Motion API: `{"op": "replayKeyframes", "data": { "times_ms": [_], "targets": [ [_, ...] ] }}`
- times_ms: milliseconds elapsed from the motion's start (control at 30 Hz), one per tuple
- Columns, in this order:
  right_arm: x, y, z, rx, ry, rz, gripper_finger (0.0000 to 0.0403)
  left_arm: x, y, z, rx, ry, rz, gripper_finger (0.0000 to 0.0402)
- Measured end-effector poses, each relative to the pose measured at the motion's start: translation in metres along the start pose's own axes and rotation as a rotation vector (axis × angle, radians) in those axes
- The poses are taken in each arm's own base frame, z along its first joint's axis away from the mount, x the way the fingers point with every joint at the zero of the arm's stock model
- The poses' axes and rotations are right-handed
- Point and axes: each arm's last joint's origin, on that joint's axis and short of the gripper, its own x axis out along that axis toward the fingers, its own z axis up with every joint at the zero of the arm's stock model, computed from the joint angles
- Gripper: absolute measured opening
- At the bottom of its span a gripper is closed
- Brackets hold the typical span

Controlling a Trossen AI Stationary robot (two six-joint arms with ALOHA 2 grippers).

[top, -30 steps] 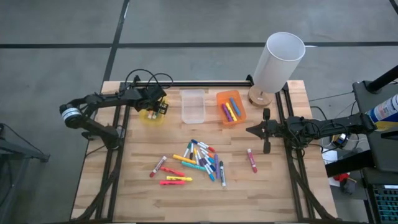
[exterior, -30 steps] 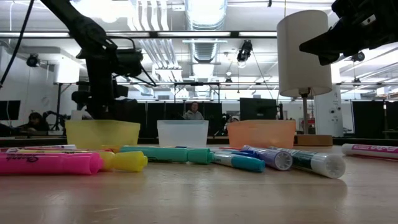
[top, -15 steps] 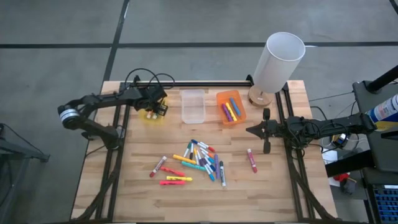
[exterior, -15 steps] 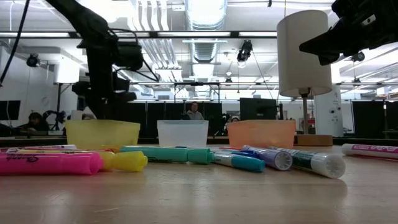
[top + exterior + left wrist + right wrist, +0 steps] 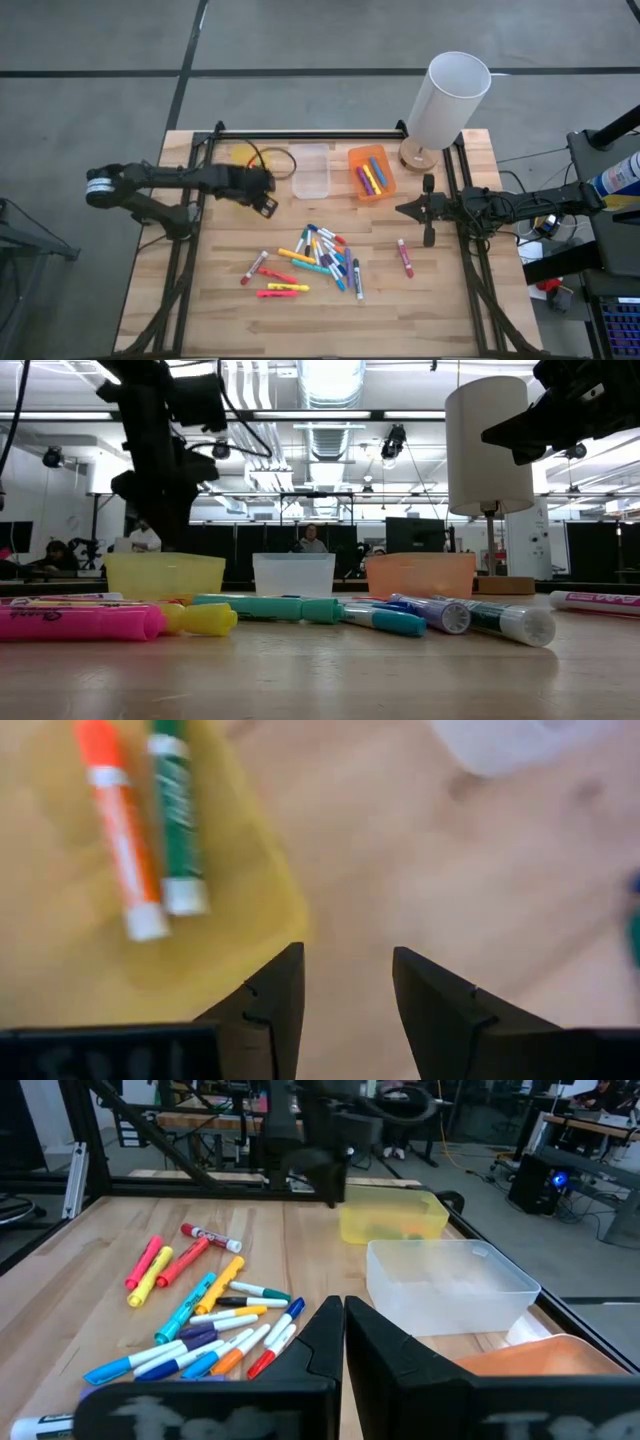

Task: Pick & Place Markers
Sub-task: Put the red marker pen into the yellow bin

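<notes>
Sorting markers: judging by the bins, the job looks partly done, with most pens not yet binned.
Pile: the loose markers [image 5: 322,255] lie in a heap mid-table toward the near edge, pink and yellow highlighters [image 5: 120,619] closest in the low view, probably dumped there as the pick-up spot.
Stray: one red marker [image 5: 405,257] sits apart from the heap, nearer the right arm, so it reads as that arm's easy grab.
Left gripper: left gripper [image 5: 345,995] has its fingers spread apart with nothing between them, hanging over bare wood just beside the yellow bin [image 5: 250,870], between that bin and the pile. Looks like it's free for another pick.
Yellow bin contents: an orange marker [image 5: 120,830] and a green marker [image 5: 176,820] lie side by side inside.
Right gripper: right gripper [image 5: 343,1330] waits at the table's right edge, fingers pressed together, empty.
Clear bin: clear bin [image 5: 311,171] sits between the other two, nothing visible inside.
Orange bin: orange bin [image 5: 352,155] holds several markers already.
Lamp: a white-shaded lamp [image 5: 448,97] stands at the far right corner, out of the way.
</notes>
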Motion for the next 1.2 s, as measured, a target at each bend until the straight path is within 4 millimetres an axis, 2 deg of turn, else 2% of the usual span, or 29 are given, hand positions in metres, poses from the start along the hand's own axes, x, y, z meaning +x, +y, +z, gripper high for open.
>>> {"op": "replayKeyframes", "data": {
  "times_ms": [200,600,900,1200],
  "targets": [
    [0.000,0.000,0.000,0.000,0.000,0.000,0.0008,-0.011,-0.030,-0.030,0.027,0.002,-0.081,0.0147],
    [0.000,0.000,0.000,0.000,0.000,0.001,0.0008,-0.032,-0.067,-0.080,0.079,-0.001,-0.257,0.0147],
    [0.000,0.000,0.000,0.000,0.000,0.000,0.0008,-0.036,-0.079,-0.107,0.152,-0.015,-0.269,0.0147],
    [0.000,0.000,0.000,0.000,0.000,0.001,0.0008,-0.019,-0.087,-0.117,0.174,-0.001,-0.193,0.0147]
  ]
}}
